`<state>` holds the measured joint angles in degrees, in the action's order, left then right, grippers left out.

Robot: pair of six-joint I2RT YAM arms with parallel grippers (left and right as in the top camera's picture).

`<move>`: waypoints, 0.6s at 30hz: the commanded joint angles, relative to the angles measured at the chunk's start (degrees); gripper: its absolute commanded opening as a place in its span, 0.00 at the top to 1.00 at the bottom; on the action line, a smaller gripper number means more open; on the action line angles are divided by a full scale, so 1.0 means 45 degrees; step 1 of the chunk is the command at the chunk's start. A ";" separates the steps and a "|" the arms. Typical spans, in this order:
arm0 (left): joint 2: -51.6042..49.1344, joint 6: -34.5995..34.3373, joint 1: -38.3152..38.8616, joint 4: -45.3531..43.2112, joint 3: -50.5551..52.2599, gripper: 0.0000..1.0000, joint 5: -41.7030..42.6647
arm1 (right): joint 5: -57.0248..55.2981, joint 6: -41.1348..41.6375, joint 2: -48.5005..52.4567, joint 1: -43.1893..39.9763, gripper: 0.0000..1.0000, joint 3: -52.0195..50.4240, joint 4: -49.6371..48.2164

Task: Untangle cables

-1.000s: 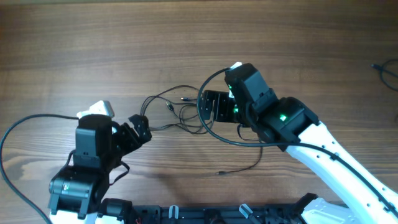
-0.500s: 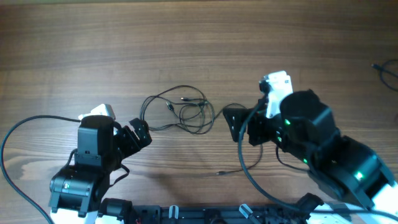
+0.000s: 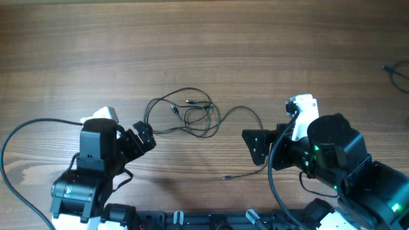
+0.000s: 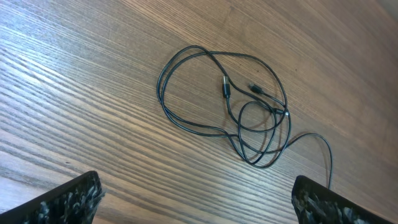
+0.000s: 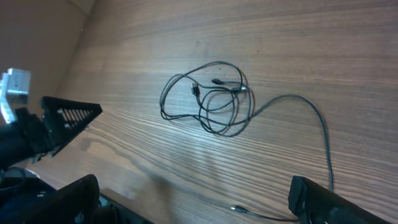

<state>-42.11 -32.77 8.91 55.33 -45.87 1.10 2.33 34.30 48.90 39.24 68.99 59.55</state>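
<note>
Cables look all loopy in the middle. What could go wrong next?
Tugging the long strand could pull the loops in the cables tighter. That strand also runs well below the open right gripper, so it might snag if that gripper comes down to the table.

A brown wooden table (image 3: 192,38), its darker grain lines running side to side, fills all three views. Along the table's near edge lies a black bar (image 3: 211,222) bearing small grey clips. At the table's far right edge a thin dark curved cord (image 3: 397,73) pokes in, mostly cut off.
</note>
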 commanded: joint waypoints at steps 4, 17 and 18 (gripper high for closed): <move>0.0000 0.0233 -0.0078 0.0005 -0.0024 0.00 -0.0219 | -0.2472 0.3055 0.0180 0.0039 0.00 -0.1175 0.0204; 0.0000 0.0233 -0.0078 0.0005 -0.0024 0.00 -0.0214 | -0.2346 0.4775 0.3813 0.0039 0.00 -0.2540 -0.1860; 0.0000 0.0233 -0.0078 0.0005 -0.0024 0.00 -0.0214 | -0.2084 0.3852 0.4265 0.0039 0.00 -0.2540 -0.2477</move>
<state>-42.11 -32.77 8.93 55.33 -45.87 1.10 -9.04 57.78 63.96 39.22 58.08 51.96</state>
